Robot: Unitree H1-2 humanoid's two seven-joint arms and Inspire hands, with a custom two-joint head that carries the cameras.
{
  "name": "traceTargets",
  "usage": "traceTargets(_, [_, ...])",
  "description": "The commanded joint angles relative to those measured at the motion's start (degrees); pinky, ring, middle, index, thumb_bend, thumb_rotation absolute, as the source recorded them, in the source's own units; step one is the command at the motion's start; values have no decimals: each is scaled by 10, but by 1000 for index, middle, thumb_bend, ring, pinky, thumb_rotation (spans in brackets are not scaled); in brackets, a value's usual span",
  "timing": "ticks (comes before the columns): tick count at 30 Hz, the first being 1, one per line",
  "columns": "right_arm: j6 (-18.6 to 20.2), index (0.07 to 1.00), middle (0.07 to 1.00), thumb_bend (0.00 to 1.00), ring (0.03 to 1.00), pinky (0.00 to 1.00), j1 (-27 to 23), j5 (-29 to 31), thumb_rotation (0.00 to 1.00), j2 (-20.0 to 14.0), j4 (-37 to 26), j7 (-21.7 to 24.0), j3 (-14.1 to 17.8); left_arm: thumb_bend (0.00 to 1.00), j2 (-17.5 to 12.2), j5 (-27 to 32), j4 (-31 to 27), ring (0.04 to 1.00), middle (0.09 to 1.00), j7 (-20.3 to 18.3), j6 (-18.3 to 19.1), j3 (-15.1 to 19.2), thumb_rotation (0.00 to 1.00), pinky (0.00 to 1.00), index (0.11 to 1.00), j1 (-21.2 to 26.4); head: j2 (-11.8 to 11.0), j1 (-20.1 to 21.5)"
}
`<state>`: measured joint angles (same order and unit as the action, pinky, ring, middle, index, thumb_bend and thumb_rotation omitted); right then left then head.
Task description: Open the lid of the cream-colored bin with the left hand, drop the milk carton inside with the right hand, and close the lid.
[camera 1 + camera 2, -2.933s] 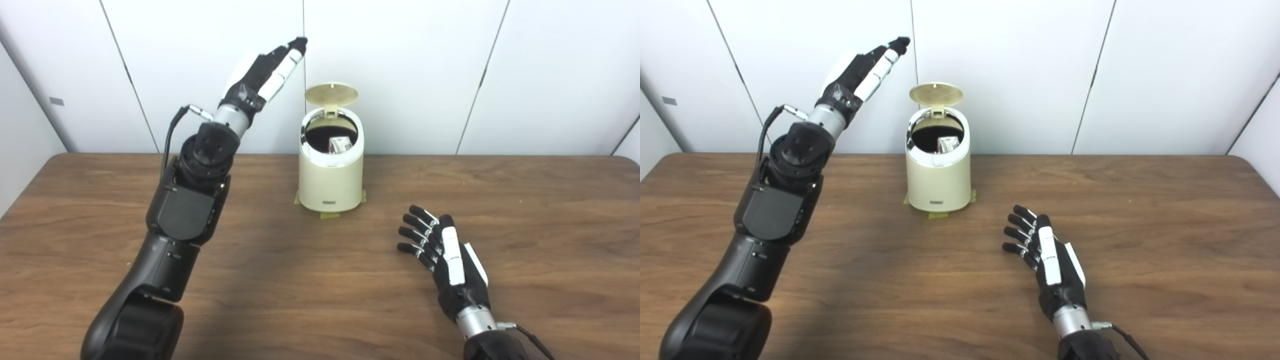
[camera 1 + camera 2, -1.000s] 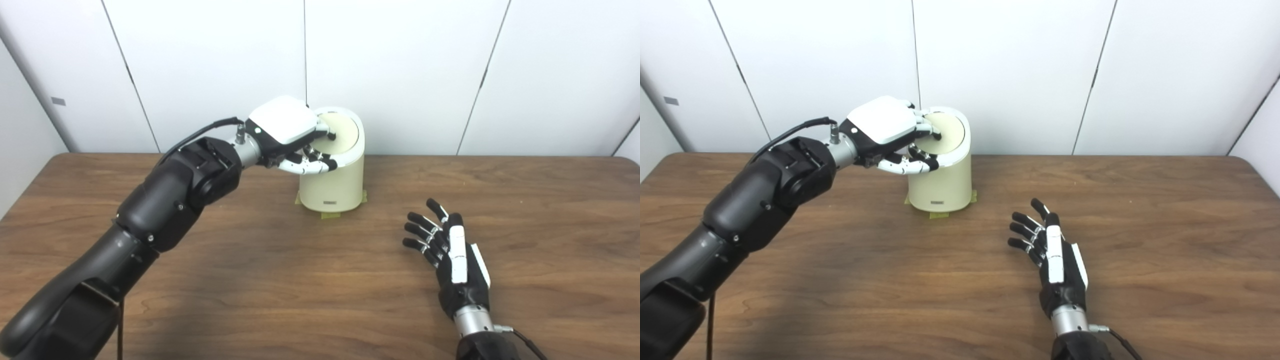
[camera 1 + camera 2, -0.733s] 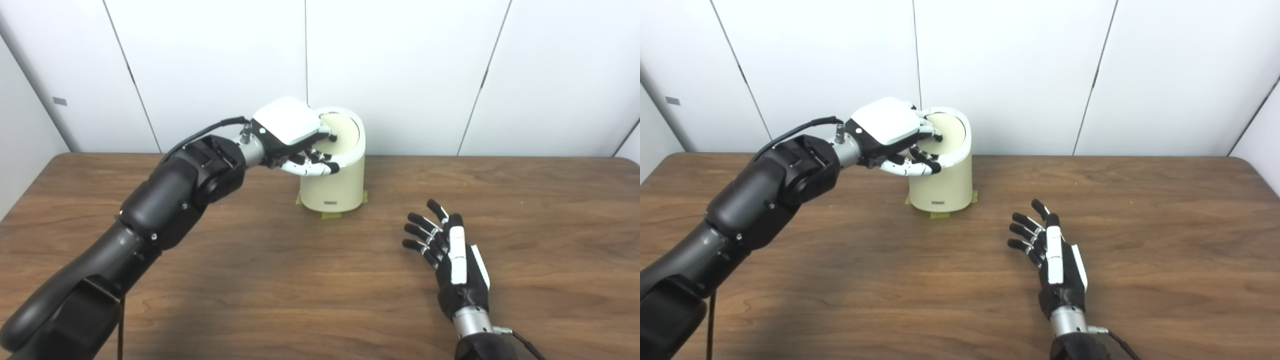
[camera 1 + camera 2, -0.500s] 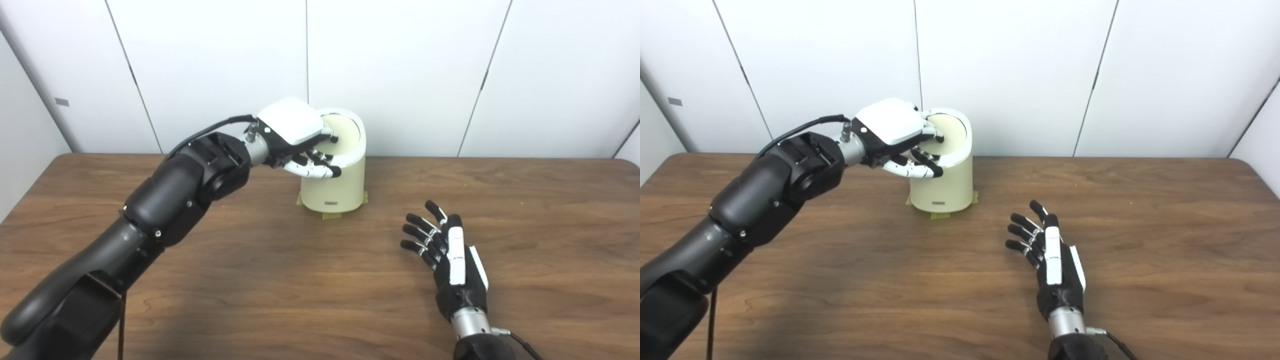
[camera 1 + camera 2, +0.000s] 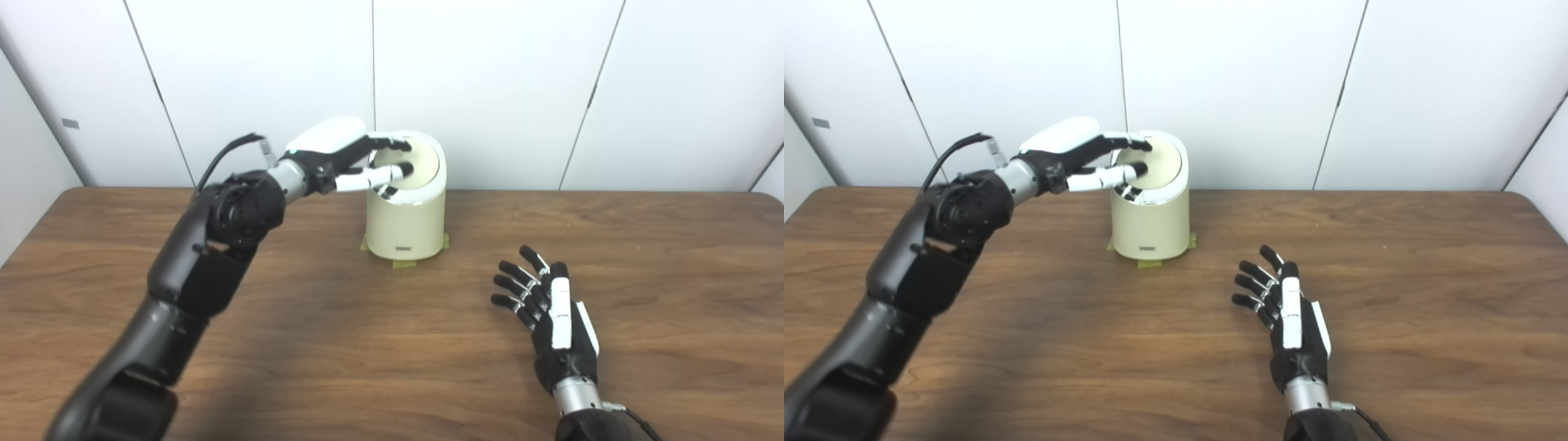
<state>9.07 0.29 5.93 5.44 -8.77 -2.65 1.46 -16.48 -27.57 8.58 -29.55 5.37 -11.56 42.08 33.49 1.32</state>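
Fingers apart, left hand (image 5: 343,160) rests on the shut lid (image 5: 416,164); a snag withdrawing (right hand (image 5: 554,315) idle, spread) could tip the bin (image 5: 407,220).

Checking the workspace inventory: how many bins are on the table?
1. The cream-colored bin stands at the table's far middle, lid down, under the left hand. The milk carton is hidden inside.
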Motion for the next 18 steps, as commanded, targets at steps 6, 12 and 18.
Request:
traceTargets(6, [3,861,776,544,752,632,-20,3,998,2,-34,2,-3,402,67,139,-90,910,909,68,82,106,1000,884,918,-31,2,4])
traceTargets(12, [5,883,821,557,791,675,-19,8,998,-11,-46,13,-4,433,77,210,-158,904,899,95,149,154,1000,895,909,-85,4,-5])
traceTargets(18, [11,887,849,599,827,716,-20,30,978,-14,-53,21,-3,438,87,268,-218,924,911,127,194,188,1000,932,929,-164,4,-10])
